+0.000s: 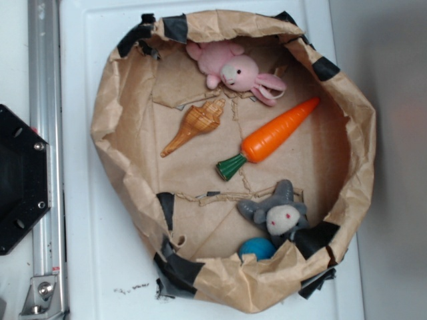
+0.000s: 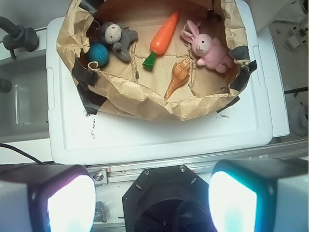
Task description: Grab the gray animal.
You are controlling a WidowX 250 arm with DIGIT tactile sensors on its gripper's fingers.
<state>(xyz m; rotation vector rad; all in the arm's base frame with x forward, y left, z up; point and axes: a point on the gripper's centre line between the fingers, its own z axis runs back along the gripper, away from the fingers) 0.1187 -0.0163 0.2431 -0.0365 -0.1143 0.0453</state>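
At the bottom of the wrist view, the hand [image 2: 152, 198] hangs with its two fingers [image 2: 65, 200] spread wide apart, holding nothing, well short of the paper-lined basket [image 2: 145, 104] on the white table [image 2: 159, 135]. Inside it lie a shell [image 2: 177, 76], a carrot [image 2: 163, 35], a pink bunny [image 2: 208, 48], and at its far left the gray animal [image 2: 116, 37], touching a blue ball [image 2: 98, 53].

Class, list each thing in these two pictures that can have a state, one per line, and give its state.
Gripper: open, held back from the basin, holding nothing.
Gray animal: lying free by the basin wall, beside the blue ball.
Pink bunny: lying on its side, untouched.
Carrot: lying flat, green end toward the basin's middle.
Shell: lying flat.
Paper basin: open, rim crumpled and taped.
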